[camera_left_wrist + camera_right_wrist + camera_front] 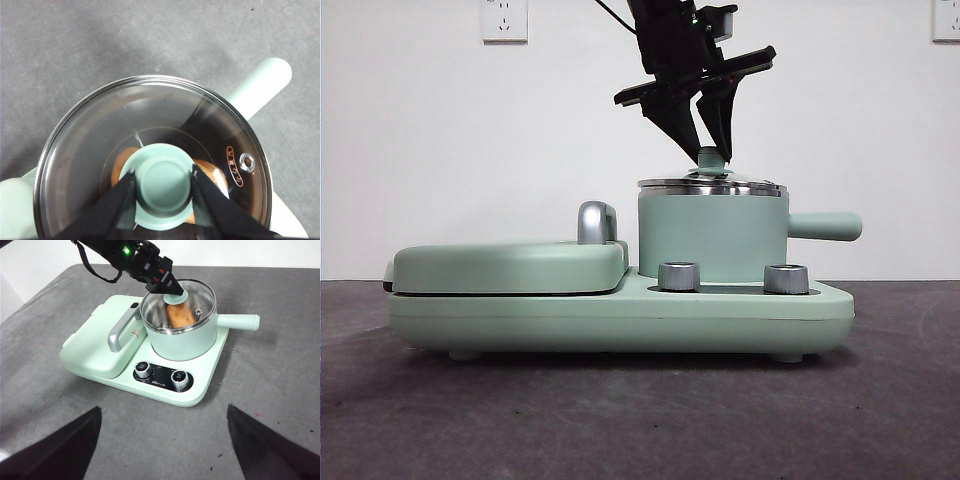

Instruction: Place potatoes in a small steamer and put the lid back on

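While the potato [180, 315] lies inside the small steamer [712, 238] at frame center, the left claw [163, 176] clasps the knob of the seated lid [90, 150], rigid, breakable glass best held there; the right claw [162, 440] waits, spread wide.

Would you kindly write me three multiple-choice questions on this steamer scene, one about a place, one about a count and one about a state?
1. Where is the potato?
A. on the table
B. inside the small steamer
C. on the grill cover

2. How many control knobs are on the base's front panel?
A. one
B. two
C. three

3. What is the left gripper doing?
A. hanging open, far from the lid
B. holding the side handle
C. clasping the lid's knob

Answers:
1 B, the potato shows through the glass lid in the right wrist view.
2 B, two steel knobs sit side by side.
3 C, the left wrist view shows both jaws pressed against the mint-green knob.
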Controlling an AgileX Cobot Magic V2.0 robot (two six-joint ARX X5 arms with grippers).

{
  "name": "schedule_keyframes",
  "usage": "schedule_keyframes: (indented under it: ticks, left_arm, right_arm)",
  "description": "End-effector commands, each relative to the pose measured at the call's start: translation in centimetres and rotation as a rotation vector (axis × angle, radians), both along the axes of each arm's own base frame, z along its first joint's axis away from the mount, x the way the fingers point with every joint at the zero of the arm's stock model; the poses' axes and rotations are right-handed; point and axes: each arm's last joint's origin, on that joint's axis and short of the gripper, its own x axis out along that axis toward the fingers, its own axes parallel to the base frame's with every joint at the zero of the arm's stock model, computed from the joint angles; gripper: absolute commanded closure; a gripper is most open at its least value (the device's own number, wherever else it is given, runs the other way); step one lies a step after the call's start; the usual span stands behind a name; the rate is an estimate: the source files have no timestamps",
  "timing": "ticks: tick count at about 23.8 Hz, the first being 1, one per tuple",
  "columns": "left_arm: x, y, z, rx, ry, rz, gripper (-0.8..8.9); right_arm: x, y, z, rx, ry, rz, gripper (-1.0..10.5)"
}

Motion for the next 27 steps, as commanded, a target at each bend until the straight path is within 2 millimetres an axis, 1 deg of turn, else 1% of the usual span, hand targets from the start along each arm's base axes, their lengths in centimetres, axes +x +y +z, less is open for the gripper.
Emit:
schedule_keyframes:
  ticks: [1, 8, 13, 15, 16, 18, 19, 20, 21, 22, 24, 26, 27]
  left_arm:
    - [0.3, -1.0, -1.0, 0.014, -0.012, -0.030, 8.05]
    - [0.3, -1.1, -1.5, -0.013, 0.040, -0.064, 8.05]
    - [0.9, -0.3, -1.5, -0.003, 0.044, -0.050, 8.01]
    - [1.0, -0.1, -1.5, -0.005, 0.047, -0.041, 7.44]
    - [1.1, 0.0, -1.5, -0.008, 0.047, -0.037, 6.90]
    - [1.1, 0.0, -1.5, -0.020, 0.049, -0.022, 5.44]
    - [1.2, 0.1, -1.4, -0.024, 0.050, -0.015, 4.55]
    - [1.2, 0.2, -1.3, -0.028, 0.053, -0.007, 3.98]
    - [1.2, 0.3, -1.1, -0.036, 0.057, 0.005, 3.74]
    - [1.1, 0.4, -0.9, -0.040, 0.057, 0.008, 3.75]
    - [0.8, 0.8, 0.2, -0.048, 0.048, 0.011, 3.76]
    - [0.3, 1.5, 1.7, -0.060, 0.040, 0.018, 3.76]
    - [-0.3, 2.1, 2.8, -0.067, 0.039, 0.028, 3.76]
  right_arm:
    - [0.0, 0.0, 0.3, 0.018, -0.005, 0.000, 5.5]
    - [0.0, 0.0, 0.3, 0.018, -0.006, 0.000, 5.5]
    - [0.0, 0.0, 0.3, 0.018, -0.005, -0.001, 5.5]
    - [0.0, 0.0, 0.3, 0.018, -0.005, -0.001, 5.5]
    - [0.0, 0.0, 0.3, 0.018, -0.005, -0.001, 5.5]
    - [0.0, 0.0, 0.3, 0.018, -0.005, -0.001, 5.5]
    - [0.0, 0.0, 0.3, 0.018, -0.005, -0.001, 5.5]
    - [0.0, 0.0, 0.3, 0.018, -0.005, -0.001, 5.5]
    - [0.0, 0.0, 0.3, 0.018, -0.005, -0.001, 5.5]
    - [0.0, 0.0, 0.3, 0.018, -0.006, -0.001, 5.5]
    - [0.0, 0.0, 0.3, 0.018, -0.006, -0.001, 5.5]
    - [0.0, 0.0, 0.3, 0.018, -0.005, -0.001, 5.5]
    - [0.0, 0.0, 0.3, 0.018, -0.005, -0.001, 5.5]
